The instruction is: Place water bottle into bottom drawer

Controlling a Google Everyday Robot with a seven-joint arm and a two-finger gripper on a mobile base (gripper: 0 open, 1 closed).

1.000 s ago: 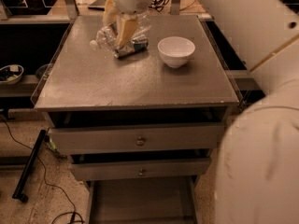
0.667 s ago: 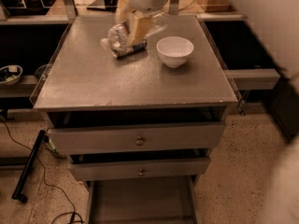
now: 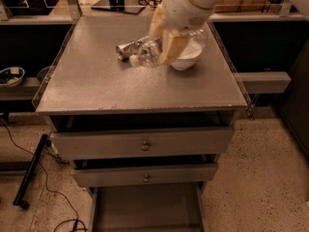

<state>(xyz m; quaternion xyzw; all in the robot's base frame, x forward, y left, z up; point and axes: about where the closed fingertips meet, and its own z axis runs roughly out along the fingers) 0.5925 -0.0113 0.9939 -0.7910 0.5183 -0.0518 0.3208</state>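
The water bottle (image 3: 146, 55), clear crinkled plastic with a white cap pointing left, lies tilted over the back middle of the cabinet top (image 3: 96, 81). My gripper (image 3: 162, 46) comes down from the top of the view. Its tan fingers (image 3: 173, 45) are closed around the bottle's body, just left of the white bowl. The bottom drawer (image 3: 145, 209) is pulled out at the foot of the cabinet, and its flat grey floor shows with nothing on it. The bottle's base shows to the right of the gripper.
A crushed silver can (image 3: 126, 48) lies just behind and left of the bottle. A white bowl (image 3: 187, 58) stands to the right, partly behind the gripper. Two knobbed drawers (image 3: 145, 144) stand slightly open above the bottom one. Cables and a black bar (image 3: 30, 170) lie on the floor at the left.
The gripper has closed on the bottle and carried it right and toward the front, away from the can. The large white arm part at the right has left the view.
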